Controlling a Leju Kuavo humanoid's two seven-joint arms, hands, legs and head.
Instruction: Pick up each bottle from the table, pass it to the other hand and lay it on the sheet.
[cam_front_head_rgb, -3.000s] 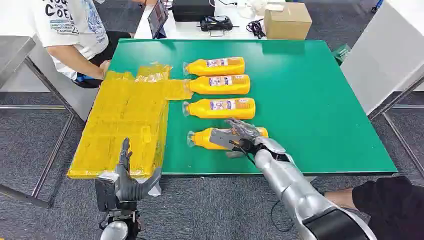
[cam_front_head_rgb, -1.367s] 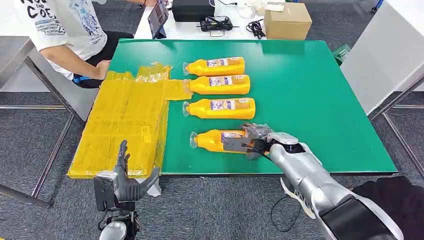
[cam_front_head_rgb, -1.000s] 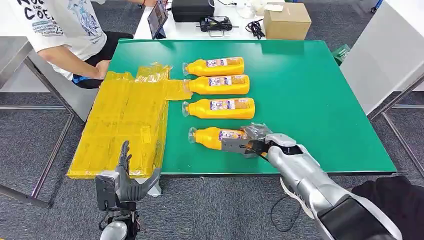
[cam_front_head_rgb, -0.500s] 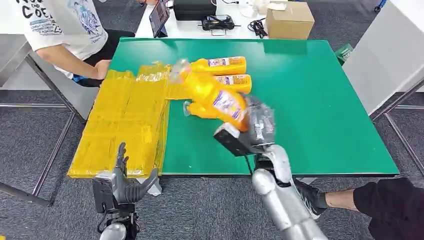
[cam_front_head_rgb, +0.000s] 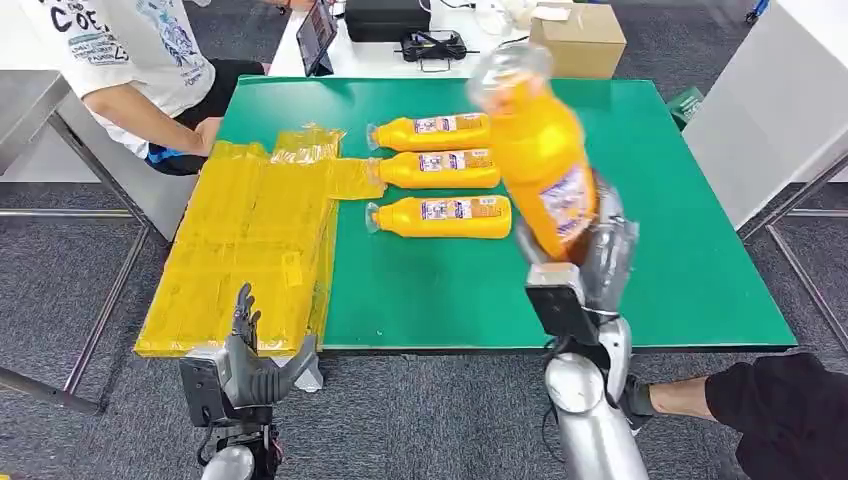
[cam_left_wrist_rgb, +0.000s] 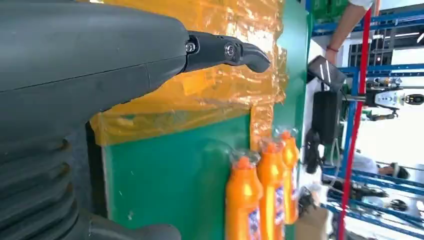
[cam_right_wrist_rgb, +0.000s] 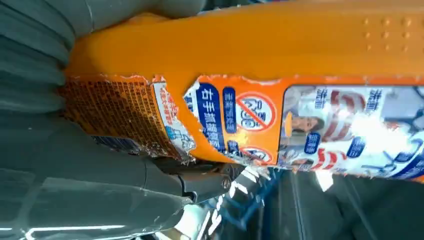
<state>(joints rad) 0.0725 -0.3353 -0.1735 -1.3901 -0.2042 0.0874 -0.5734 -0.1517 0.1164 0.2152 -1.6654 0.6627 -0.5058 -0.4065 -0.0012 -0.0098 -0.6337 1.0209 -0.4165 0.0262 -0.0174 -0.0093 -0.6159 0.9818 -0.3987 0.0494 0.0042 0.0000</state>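
Observation:
My right hand (cam_front_head_rgb: 597, 258) grips an orange bottle (cam_front_head_rgb: 540, 150) by its lower end and holds it nearly upright high above the green table (cam_front_head_rgb: 650, 190), cap up. The right wrist view shows that orange bottle (cam_right_wrist_rgb: 280, 90) close up, its torn label against my right hand (cam_right_wrist_rgb: 90, 165). Three more orange bottles lie side by side on the table: the far bottle (cam_front_head_rgb: 430, 132), the middle bottle (cam_front_head_rgb: 438, 169) and the near bottle (cam_front_head_rgb: 440, 216). The yellow sheet (cam_front_head_rgb: 250, 250) covers the table's left side. My left hand (cam_front_head_rgb: 250, 360) is held open above table height near the table's front edge, holding nothing.
A person in a white shirt (cam_front_head_rgb: 130, 60) sits at the table's far left corner, a hand near the sheet. A cardboard box (cam_front_head_rgb: 577, 38) and dark equipment (cam_front_head_rgb: 385, 18) stand on the white desk behind. A dark-clad leg (cam_front_head_rgb: 770, 405) lies at lower right.
My right hand took hold of the nearest bottle on the table, lifted it and swung it upright in front of me. The left hand has stayed still.

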